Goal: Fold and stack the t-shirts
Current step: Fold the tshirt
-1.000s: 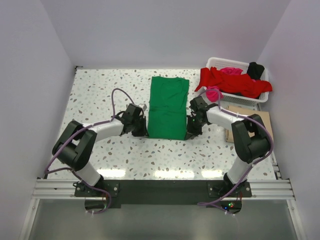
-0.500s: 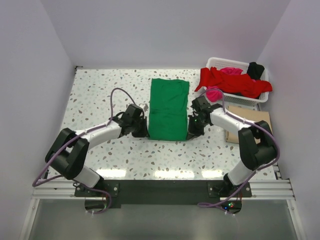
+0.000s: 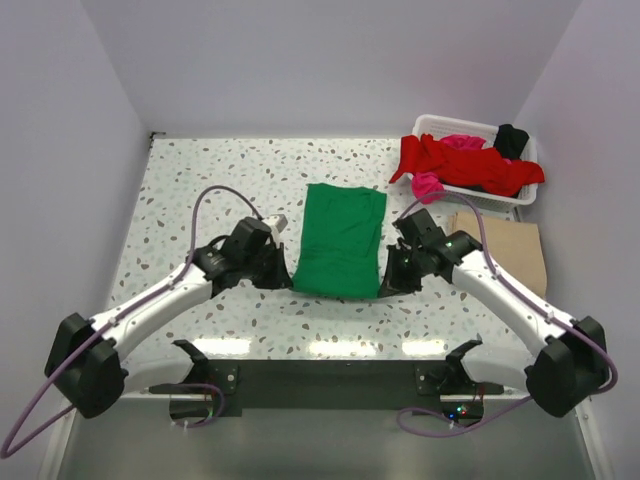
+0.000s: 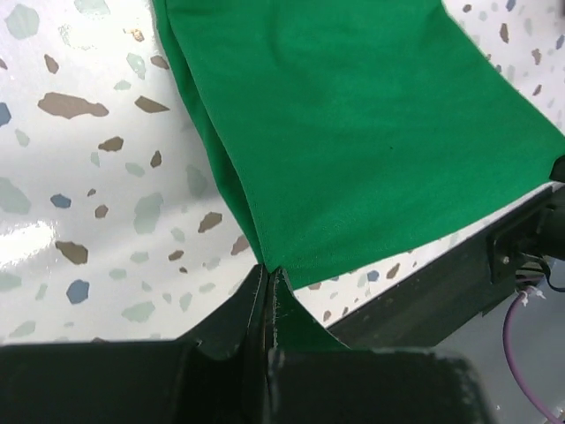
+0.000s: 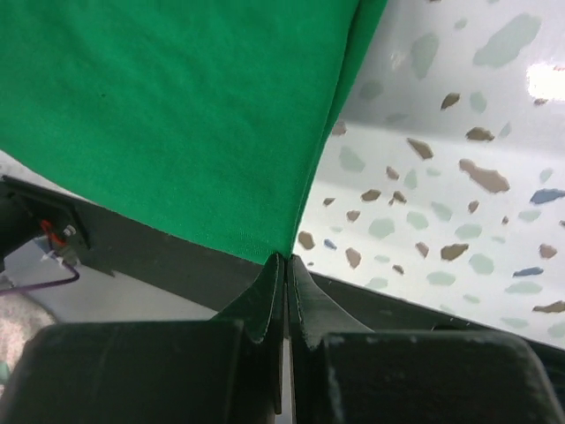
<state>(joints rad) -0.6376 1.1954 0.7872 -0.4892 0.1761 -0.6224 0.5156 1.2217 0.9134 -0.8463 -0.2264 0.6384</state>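
A bright green t-shirt (image 3: 340,238), folded into a long strip, lies mid-table with its near hem lifted off the surface. My left gripper (image 3: 287,277) is shut on the hem's near left corner. In the left wrist view the jaws (image 4: 267,270) pinch the green t-shirt (image 4: 353,132). My right gripper (image 3: 384,281) is shut on the near right corner. The right wrist view shows its tips (image 5: 285,258) clamped on the green t-shirt (image 5: 177,106). A red t-shirt (image 3: 465,165), a magenta one (image 3: 430,187) and a black one (image 3: 512,138) hang from the basket. A tan cardboard box (image 3: 508,245) lies flat at right.
The white lattice basket (image 3: 432,124) stands at the back right corner. Walls close the table on the left, back and right. The dark rail (image 3: 320,372) carrying the arm bases runs along the near edge, with bare table between it and the lifted hem.
Both arms have stretched out and drawn toward the near edge. The green t-shirt came with them: its far edge slid nearer and its near hem rose off the table.
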